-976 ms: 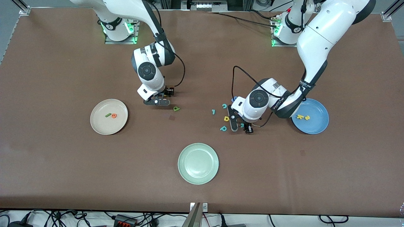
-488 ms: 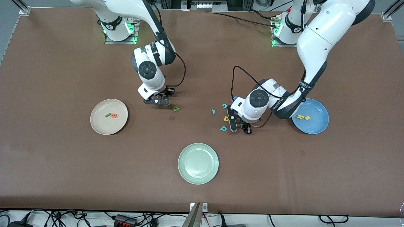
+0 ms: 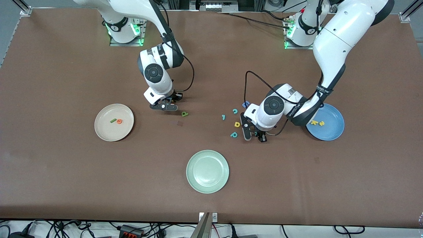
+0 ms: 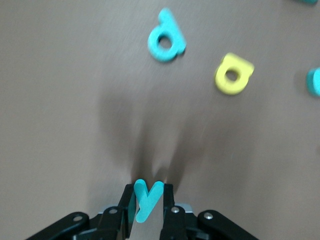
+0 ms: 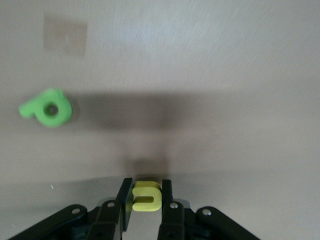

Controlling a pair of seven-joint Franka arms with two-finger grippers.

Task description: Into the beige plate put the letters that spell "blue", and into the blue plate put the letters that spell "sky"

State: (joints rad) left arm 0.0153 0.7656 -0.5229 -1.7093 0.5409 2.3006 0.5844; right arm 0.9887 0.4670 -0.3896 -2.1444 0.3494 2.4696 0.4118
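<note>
Between left claw (image 4: 148,202) fingers, teal "y" (image 4: 146,199)

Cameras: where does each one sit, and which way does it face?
Front view: high across the table, facing both arms, all plates.
Left wrist view: looks down past the left gripper, shut on the teal "y".
Right wrist view: looks down past the right gripper, shut on the yellow "u".
Shared: green "b" shows in front and right wrist views.
</note>
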